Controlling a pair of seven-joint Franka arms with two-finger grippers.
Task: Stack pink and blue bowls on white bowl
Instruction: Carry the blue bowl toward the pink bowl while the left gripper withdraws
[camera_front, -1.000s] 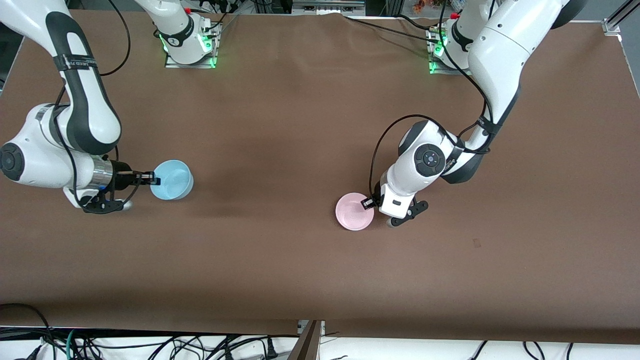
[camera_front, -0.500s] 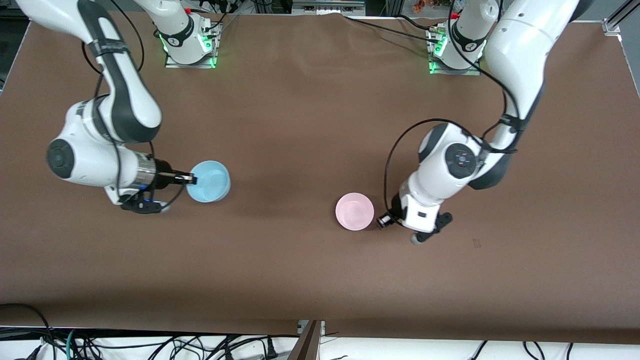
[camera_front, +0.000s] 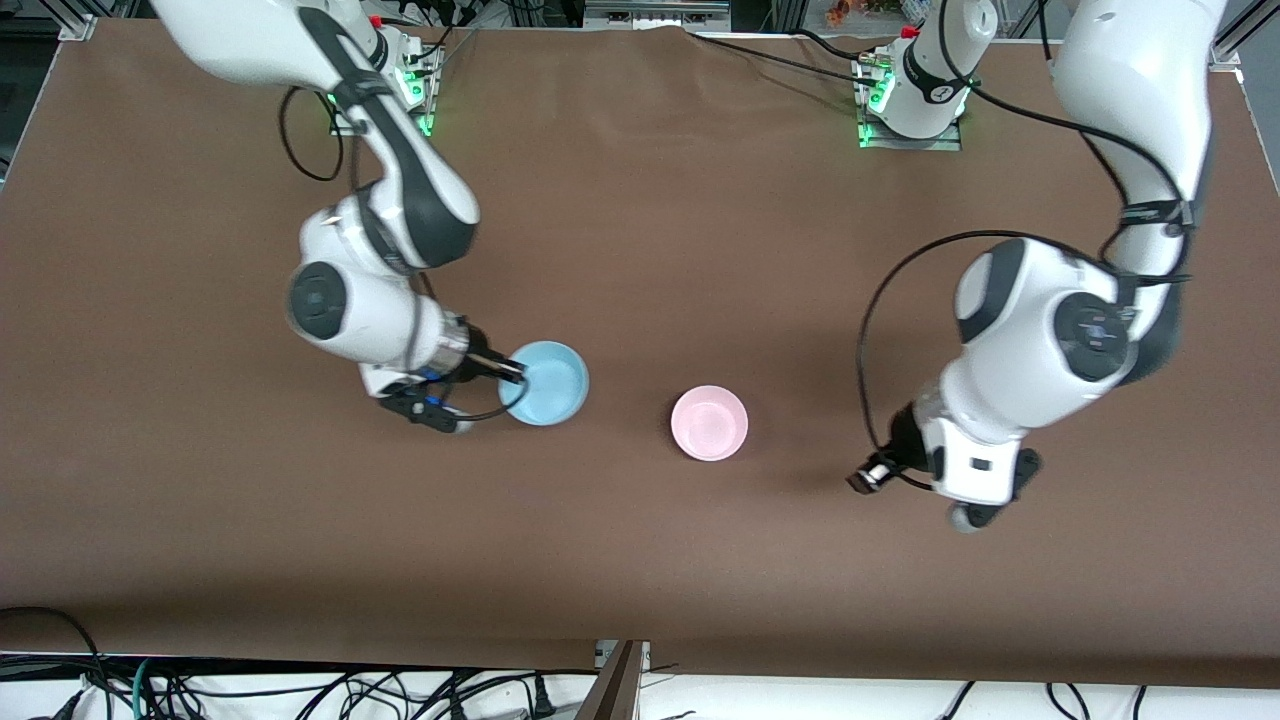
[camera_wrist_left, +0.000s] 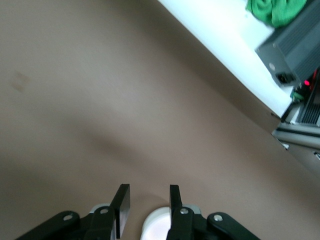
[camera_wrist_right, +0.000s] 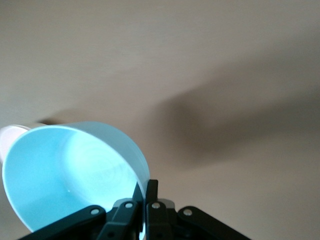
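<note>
The right gripper, pinching the blue bowl's rim, now carries it much closer to the pink bowl, toward the table's middle. The left gripper has let go of the pink bowl and drawn well away from it, fingers parted.

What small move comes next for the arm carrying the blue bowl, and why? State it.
Probably carry on toward the pink bowl: the right gripper is shut on the blue bowl's rim beside it, and the left gripper is open and off to the side.

Brown-covered table, pink bowl resting upright on it near the middle
</note>
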